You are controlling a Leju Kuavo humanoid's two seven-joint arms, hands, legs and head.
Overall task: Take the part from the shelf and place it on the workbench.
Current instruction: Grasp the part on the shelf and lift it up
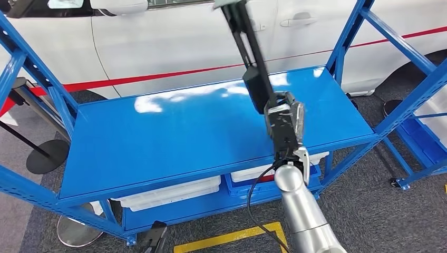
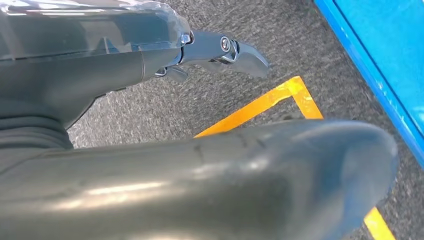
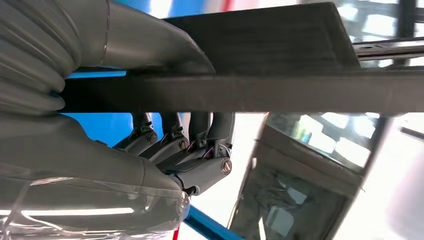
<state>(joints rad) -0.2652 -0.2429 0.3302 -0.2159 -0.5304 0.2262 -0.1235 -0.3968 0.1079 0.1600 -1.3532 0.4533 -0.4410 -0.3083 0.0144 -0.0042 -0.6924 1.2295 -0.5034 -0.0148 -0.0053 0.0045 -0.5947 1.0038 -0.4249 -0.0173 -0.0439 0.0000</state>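
Right hand (image 1: 284, 124) fingers (image 3: 175, 145) half-hidden behind gripped part (image 1: 248, 47).

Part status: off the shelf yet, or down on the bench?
Pick looks done: the right hand holds the long black part raised above the blue shelf top; the right wrist view shows its fingers curled under the bar. Placement is left: no workbench appears. The left hand hangs over the floor, holding nothing.

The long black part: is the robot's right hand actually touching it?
Touching. In the right wrist view the right hand's thumb lies on one side of the black part and its dark fingers curl against the other, gripping it.
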